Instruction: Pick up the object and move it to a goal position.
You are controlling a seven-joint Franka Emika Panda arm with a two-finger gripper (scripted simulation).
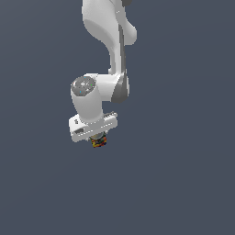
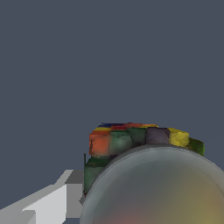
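Observation:
The object [image 1: 98, 141] is a tiny stubby item with a red, yellow and dark mottled body. It sits right under the white hand of my gripper [image 1: 97, 137], in the air above the flat grey ground. The fingers are hidden behind the hand and the object in the exterior view. In the wrist view the object [image 2: 131, 139] fills the near field, its grey rounded top towards the camera. One light grey finger [image 2: 54, 202] lies against its side and the other finger is hidden. The gripper looks shut on the object.
The white arm [image 1: 112, 41] comes down from the top of the exterior view. Around it there is only a uniform dark grey background [image 1: 183, 174]. No goal marker shows.

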